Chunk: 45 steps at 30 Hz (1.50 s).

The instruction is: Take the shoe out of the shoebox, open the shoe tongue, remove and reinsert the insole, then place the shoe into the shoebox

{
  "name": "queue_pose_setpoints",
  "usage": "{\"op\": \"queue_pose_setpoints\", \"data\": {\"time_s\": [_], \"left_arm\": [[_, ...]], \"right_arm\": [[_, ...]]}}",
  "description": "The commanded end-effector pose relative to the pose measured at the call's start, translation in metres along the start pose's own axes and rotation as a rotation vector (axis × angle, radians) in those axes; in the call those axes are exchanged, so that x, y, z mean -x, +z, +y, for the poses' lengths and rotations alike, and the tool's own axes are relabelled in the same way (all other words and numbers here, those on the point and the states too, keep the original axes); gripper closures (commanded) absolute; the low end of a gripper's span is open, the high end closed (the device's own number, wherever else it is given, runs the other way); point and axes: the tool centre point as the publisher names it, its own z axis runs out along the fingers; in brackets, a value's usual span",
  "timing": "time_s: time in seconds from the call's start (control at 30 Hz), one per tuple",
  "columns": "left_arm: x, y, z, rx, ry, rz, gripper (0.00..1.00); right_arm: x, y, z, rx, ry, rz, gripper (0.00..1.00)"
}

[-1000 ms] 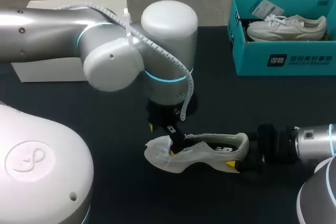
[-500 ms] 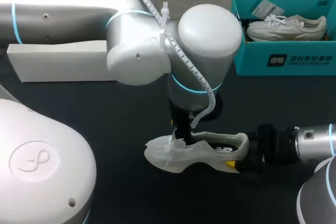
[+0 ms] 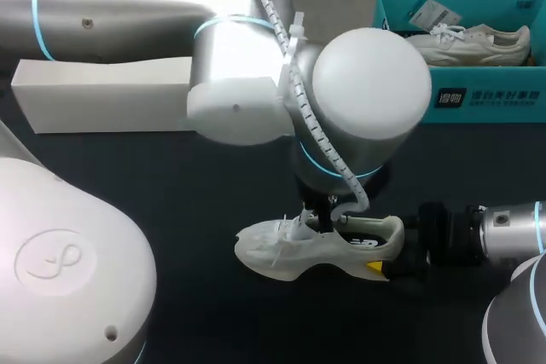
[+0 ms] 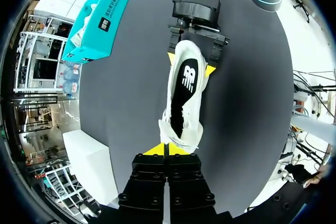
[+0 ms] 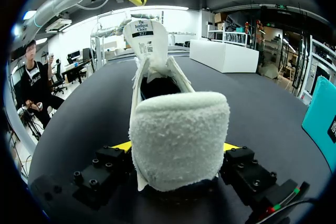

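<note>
– Our right gripper (image 5: 176,146) is clamped on the heel (image 5: 178,124) of the pale shoe (image 3: 299,253), one yellow tip on each side. The shoe lies low on the dark table (image 3: 171,176), outside its box, front end pointing away from that gripper.

– Where is the other one?

– Our left gripper (image 4: 166,150) hangs over the front of the shoe, pointing down. Its fingers are pressed together with nothing seen between them. In the right wrist view it sits just above the tongue (image 5: 145,38), which stands upright. We cannot tell whether they touch.

– What could go wrong from here?

– We judge the insole (image 4: 185,85), dark and flat inside the shoe, to be the next target. Closed fingers pushed in would jam it forward rather than lift it. If the tongue flops back, it covers the opening. A hard upward pull could tip the shoe or drag the soft heel out of the right grip, since only that end is held.

– And further off?

– The teal shoebox (image 3: 461,95) stands at the far right, well apart, with a second shoe (image 3: 465,44) already inside. Our shoe must go in beside that one, or it may catch on the box wall.
</note>
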Motion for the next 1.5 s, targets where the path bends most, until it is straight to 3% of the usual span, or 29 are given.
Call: {"op": "queue_pose_setpoints", "data": {"time_s": [0.03,0.2,0.4,0.47,0.97,1.2,1.5], "left_arm": [[-0.006,0.004,-0.013,-0.002,-0.010,-0.021,1.00],[-0.014,0.010,-0.027,-0.024,-0.017,-0.029,1.00],[-0.023,0.035,-0.048,-0.076,0.083,0.047,1.00],[-0.030,0.040,-0.057,-0.025,0.178,0.070,1.00],[-0.030,0.040,-0.057,-0.025,0.178,0.070,1.00],[-0.031,0.055,-0.060,-0.102,0.136,0.094,1.00],[-0.023,0.078,-0.071,-0.127,0.147,0.133,1.00]], "right_arm": [[0.000,0.002,-0.001,-0.005,0.000,-0.003,1.00],[0.000,0.002,-0.001,-0.005,0.000,-0.003,1.00],[0.000,0.002,-0.001,-0.005,0.000,-0.003,1.00],[0.000,0.002,-0.001,-0.005,0.000,-0.003,1.00],[0.000,0.002,-0.001,-0.005,0.000,-0.003,1.00],[0.000,0.002,-0.001,-0.005,0.000,-0.003,1.00],[0.000,0.002,-0.001,-0.005,0.000,-0.003,1.00]]}}
